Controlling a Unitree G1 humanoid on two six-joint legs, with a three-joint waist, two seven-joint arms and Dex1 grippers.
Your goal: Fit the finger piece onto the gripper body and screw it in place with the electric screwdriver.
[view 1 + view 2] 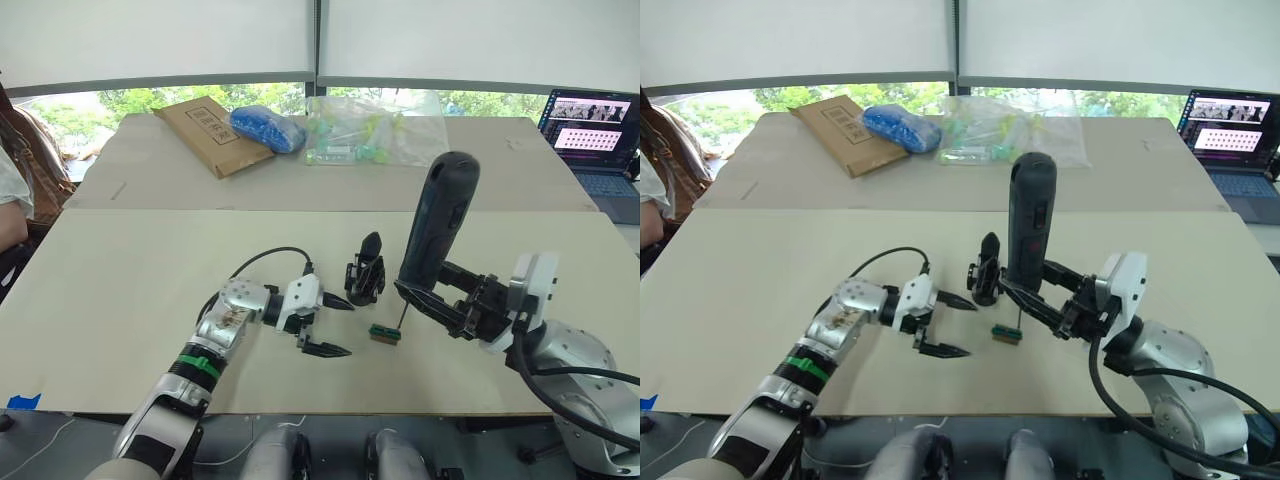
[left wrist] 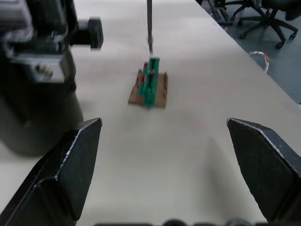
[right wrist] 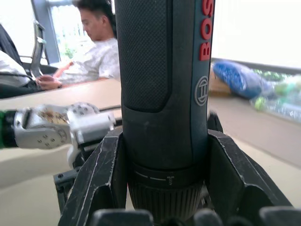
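While the left claw (image 1: 327, 325) gapes empty, the right claw (image 3: 164, 179) pinches the electric screwdriver (image 1: 438, 225) — upright.

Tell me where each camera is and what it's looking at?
Eye views: on the head, looking down at the table, both arms, the left gripper and the right gripper.
Left wrist view: along its open fingers at the green block.
Right wrist view: along its fingers, clamped on the screwdriver.
Shared: screwdriver, green block, gripper body.
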